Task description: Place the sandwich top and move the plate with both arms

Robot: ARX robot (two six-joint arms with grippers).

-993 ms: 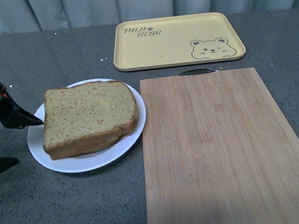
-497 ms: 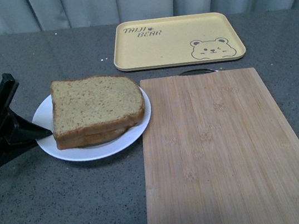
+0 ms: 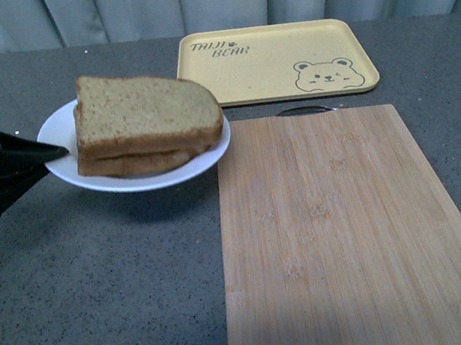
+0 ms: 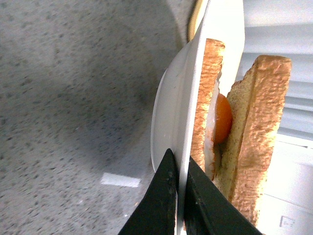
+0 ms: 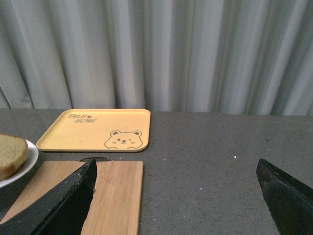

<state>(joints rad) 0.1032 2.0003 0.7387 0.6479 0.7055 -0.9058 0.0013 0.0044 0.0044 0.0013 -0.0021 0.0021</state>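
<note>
The white plate [image 3: 202, 155] hangs lifted above the grey table, left of the cutting board. The sandwich top [image 3: 145, 109] lies on the lower slice, with a fried egg [image 4: 223, 117] between them in the left wrist view. My left gripper [image 3: 56, 152] is shut on the plate's left rim; in its wrist view the fingers [image 4: 168, 196] pinch the rim [image 4: 195, 88] from both sides. My right gripper [image 5: 177, 169] is open and empty, held above the table to the right of the board, out of the front view. The plate's edge [image 5: 30, 157] and the bread [image 5: 11, 152] show at the left of its view.
A bamboo cutting board [image 3: 344, 234] lies to the right of the plate. A yellow bear tray [image 3: 275, 62] lies behind it, also seen in the right wrist view [image 5: 95, 129]. Grey curtains hang along the table's far edge.
My left gripper closed on the plate's left rim and lifted the plate with the sandwich up off the table, shifting it slightly right.
</note>
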